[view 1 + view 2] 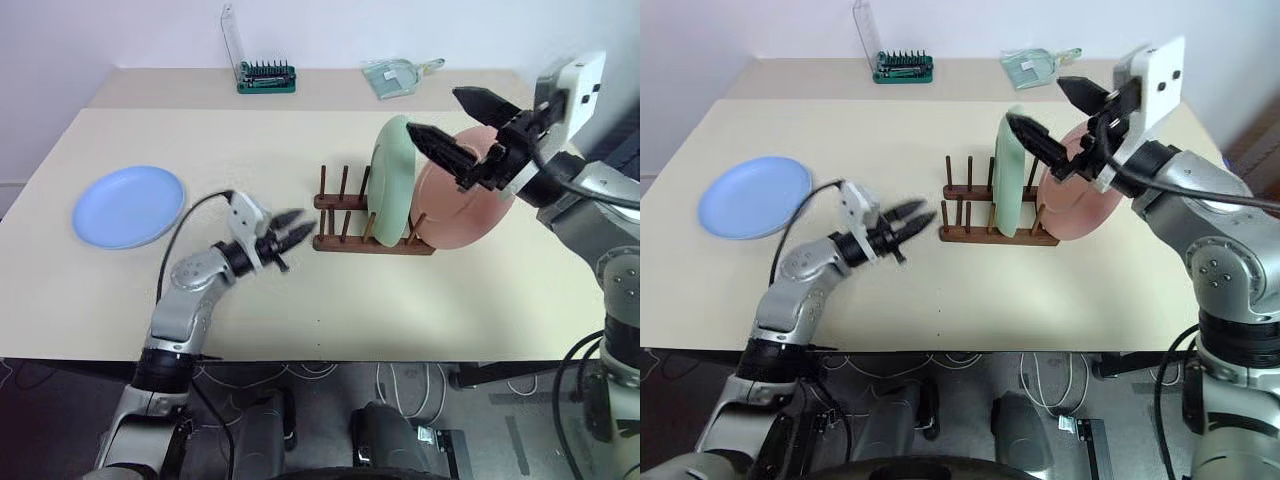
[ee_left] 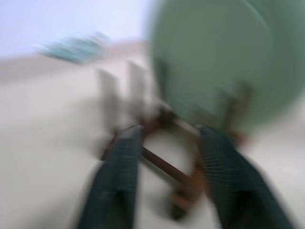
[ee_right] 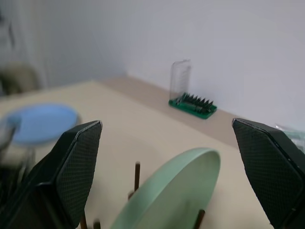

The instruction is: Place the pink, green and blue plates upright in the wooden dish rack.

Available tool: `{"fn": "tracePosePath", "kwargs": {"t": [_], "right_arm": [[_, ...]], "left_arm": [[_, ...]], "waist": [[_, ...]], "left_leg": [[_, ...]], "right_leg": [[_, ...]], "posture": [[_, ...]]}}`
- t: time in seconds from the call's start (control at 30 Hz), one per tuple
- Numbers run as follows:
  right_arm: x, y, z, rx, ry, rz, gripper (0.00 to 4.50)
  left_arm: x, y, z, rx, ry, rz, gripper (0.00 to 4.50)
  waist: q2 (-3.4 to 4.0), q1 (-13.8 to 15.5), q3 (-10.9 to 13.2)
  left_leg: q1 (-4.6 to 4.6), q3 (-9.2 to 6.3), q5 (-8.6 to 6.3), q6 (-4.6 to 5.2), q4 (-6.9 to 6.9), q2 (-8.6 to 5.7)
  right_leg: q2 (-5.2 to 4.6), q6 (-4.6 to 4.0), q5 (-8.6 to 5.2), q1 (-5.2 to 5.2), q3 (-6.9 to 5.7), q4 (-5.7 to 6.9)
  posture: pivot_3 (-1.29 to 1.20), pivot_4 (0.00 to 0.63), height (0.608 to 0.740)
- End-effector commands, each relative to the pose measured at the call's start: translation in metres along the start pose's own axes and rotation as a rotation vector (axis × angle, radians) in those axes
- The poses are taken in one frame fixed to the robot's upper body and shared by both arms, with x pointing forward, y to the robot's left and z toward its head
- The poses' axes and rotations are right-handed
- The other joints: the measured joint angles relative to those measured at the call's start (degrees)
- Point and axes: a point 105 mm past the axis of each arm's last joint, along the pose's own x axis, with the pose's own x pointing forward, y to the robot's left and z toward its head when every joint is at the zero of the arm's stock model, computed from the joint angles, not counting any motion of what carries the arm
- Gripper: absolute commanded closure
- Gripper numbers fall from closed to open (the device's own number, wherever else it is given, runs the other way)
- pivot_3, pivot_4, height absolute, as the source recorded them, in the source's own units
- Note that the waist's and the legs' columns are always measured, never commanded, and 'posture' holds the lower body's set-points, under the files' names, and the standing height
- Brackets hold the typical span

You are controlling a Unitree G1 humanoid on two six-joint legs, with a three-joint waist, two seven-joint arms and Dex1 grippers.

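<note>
Wooden dish rack (image 1: 372, 222) with green plate (image 1: 391, 180) and pink plate (image 1: 462, 203) upright between its pegs, right gripper (image 1: 452, 123) above with jaws wide apart, empty; left gripper (image 1: 292, 237), jaws parted, empty, just beside its free end, moving without touching it; blue plate (image 1: 128, 206) flat, well apart.

The scene was evenly and brightly lit, with soft diffuse light and no glare seen on the table (image 1: 300, 290). Only faint, short shadows were cast under the wooden dish rack (image 1: 372, 243), just ahead of the left gripper (image 1: 290, 238). Both head views were rendered fairly sharp, though the space under the table was left dark. The left wrist view was heavily smeared by motion blur, the green plate (image 2: 214, 62) beyond the fingers (image 2: 116, 186) being reduced to a soft shape. In the right wrist view the near fingers (image 3: 71, 171) were sharp, while the blue plate (image 3: 43, 121) far beyond them was softened.
</note>
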Motion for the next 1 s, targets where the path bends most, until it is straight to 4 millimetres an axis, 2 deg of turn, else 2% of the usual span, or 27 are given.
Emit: {"fn": "tracePosePath", "kwargs": {"t": [0.03, 0.07, 0.1, 0.2, 0.33, 0.4, 0.57, 0.73, 0.87, 0.97, 1.0], "right_arm": [[0.013, 0.028, 0.009, -0.196, 0.001, 0.148, 0.00], [0.016, 0.032, 0.008, -0.214, 0.000, 0.170, 0.00], [0.020, 0.036, 0.008, -0.227, -0.005, 0.191, 0.00], [0.029, 0.044, 0.008, -0.246, -0.021, 0.233, 0.00], [0.036, 0.051, 0.005, -0.256, -0.033, 0.274, 0.00], [0.039, 0.054, 0.000, -0.259, -0.029, 0.285, 0.00], [0.042, 0.058, -0.003, -0.250, -0.035, 0.297, 0.00], [0.042, 0.058, -0.008, -0.238, -0.029, 0.289, 0.00], [0.040, 0.058, -0.012, -0.228, -0.021, 0.271, 0.00], [0.040, 0.057, -0.014, -0.227, -0.017, 0.260, 0.00], [0.039, 0.058, -0.015, -0.228, -0.016, 0.257, 0.00]], "left_arm": [[-0.014, 0.063, 0.041, 0.056, -0.095, 0.367, 0.62], [-0.020, 0.078, 0.046, 0.065, -0.093, 0.450, 0.18], [-0.028, 0.096, 0.050, 0.072, -0.076, 0.560, 0.05], [-0.063, 0.145, 0.058, 0.026, -0.020, 0.887, 0.05], [-0.106, 0.180, 0.064, 0.053, 0.096, 1.175, 0.05], [-0.131, 0.194, 0.054, -0.030, 0.178, 1.302, 0.05], [-0.167, 0.213, 0.026, -0.126, 0.355, 1.374, 0.05], [-0.189, 0.225, 0.001, -0.192, 0.499, 1.378, 0.05], [-0.188, 0.225, -0.015, -0.294, 0.541, 1.307, 0.05], [-0.180, 0.224, -0.019, -0.328, 0.524, 1.264, 0.05], [-0.178, 0.224, -0.019, -0.335, 0.516, 1.257, 0.28]], "waist": [[-0.02, -0.04, 0.01], [-0.02, -0.02, 0.01], [-0.03, 0.00, 0.02], [-0.07, 0.19, 0.03], [-0.25, 0.26, 0.11], [-0.31, 0.48, 0.11], [-0.41, 0.34, 0.12], [-0.59, 0.33, 0.12], [-0.77, 0.42, 0.10], [-0.78, 0.38, 0.10], [-0.79, 0.34, 0.09]], "left_leg": [[0.00, 0.00, 0.00, 0.00, 0.00, 0.01], [0.00, 0.00, 0.00, 0.00, 0.02, 0.02], [0.00, 0.00, 0.00, 0.00, 0.04, 0.01], [-0.01, 0.00, 0.02, -0.04, 0.07, -0.02], [-0.08, 0.00, 0.15, -0.25, 0.09, -0.02], [-0.10, 0.00, 0.16, -0.26, 0.10, -0.04], [-0.11, -0.01, 0.17, -0.28, 0.11, -0.06], [-0.11, -0.01, 0.18, -0.32, 0.10, -0.06], [-0.12, 0.02, 0.18, -0.33, 0.08, -0.06], [-0.12, 0.02, 0.18, -0.34, 0.09, -0.08], [-0.12, 0.02, 0.18, -0.34, 0.09, -0.07]], "right_leg": [[0.01, 0.00, 0.00, -0.01, 0.00, 0.02], [0.01, 0.00, 0.00, -0.02, 0.00, 0.04], [0.01, 0.01, 0.00, -0.02, -0.01, 0.07], [0.00, 0.02, 0.00, -0.01, -0.04, 0.07], [-0.01, 0.04, 0.01, -0.03, -0.06, 0.04], [0.00, 0.05, 0.01, -0.03, -0.08, 0.04], [0.01, 0.06, 0.02, -0.05, -0.12, 0.06], [0.04, 0.05, 0.02, -0.09, -0.13, 0.10], [0.03, 0.05, 0.02, -0.12, -0.14, 0.10], [0.01, 0.05, 0.02, -0.11, -0.14, 0.12], [0.01, 0.05, 0.02, -0.12, -0.14, 0.12]], "posture": [[0.00, 0.150, 0.732], [0.00, 0.150, 0.732], [0.00, 0.150, 0.732], [0.00, 0.150, 0.732], [0.00, 0.150, 0.732], [0.00, 0.150, 0.732], [0.00, 0.150, 0.732], [0.00, 0.150, 0.732], [0.00, 0.150, 0.732], [0.00, 0.150, 0.732], [0.00, 0.150, 0.732]]}}
